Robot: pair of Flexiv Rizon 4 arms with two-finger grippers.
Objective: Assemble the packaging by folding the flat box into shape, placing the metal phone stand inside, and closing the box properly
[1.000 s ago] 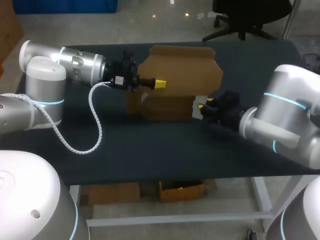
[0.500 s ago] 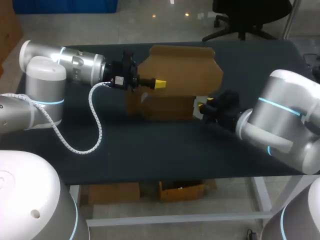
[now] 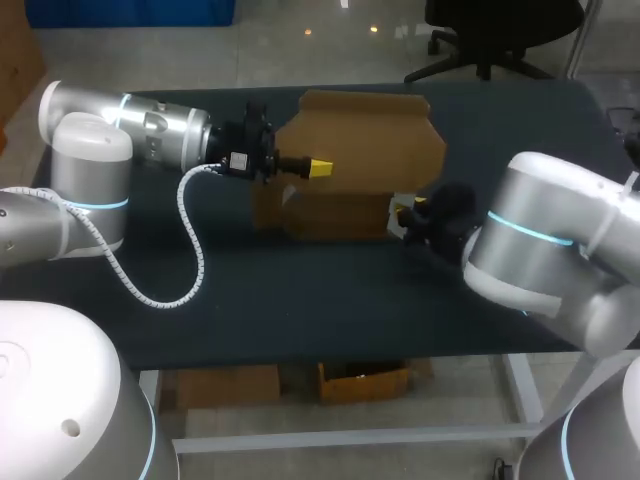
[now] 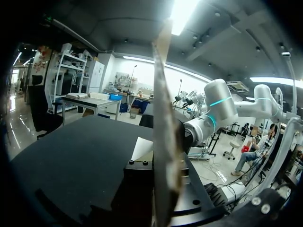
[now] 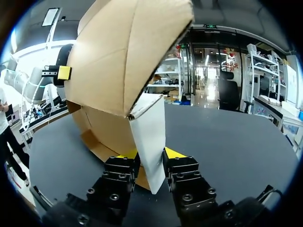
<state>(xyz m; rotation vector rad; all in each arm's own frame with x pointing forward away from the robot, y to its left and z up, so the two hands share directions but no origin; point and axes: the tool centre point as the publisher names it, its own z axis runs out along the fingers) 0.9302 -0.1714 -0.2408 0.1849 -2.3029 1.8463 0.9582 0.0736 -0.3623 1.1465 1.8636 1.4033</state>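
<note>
Standing near the middle of the dark bench (image 3: 300,290), toward its far side, is the brown cardboard box (image 3: 350,150), only partly folded. Its broad upper panel (image 4: 160,118) rises above a lower, open-sided body that rests on the bench top.

The left arm comes in from the left, level with that upper panel. The left end effector (image 3: 318,168) is at the panel's left part, with one yellow tip showing against the face nearest the camera. In the left wrist view the panel runs edge-on between the two dark fingers, which are pressed against it from either side, so this end effector is pinching the cardboard.

The right arm comes in from the right, low over the bench. The right end effector (image 5: 150,158) is at the box's lower right corner. In the right wrist view a pale, white-faced flap (image 5: 149,132) hangs down from the corner where the brown panels meet and passes straight between the two yellow-tipped fingers (image 5: 175,152). The tips are still part open, one on each side of it, so this end effector is not yet clamped on the flap just above the bench surface.
</note>
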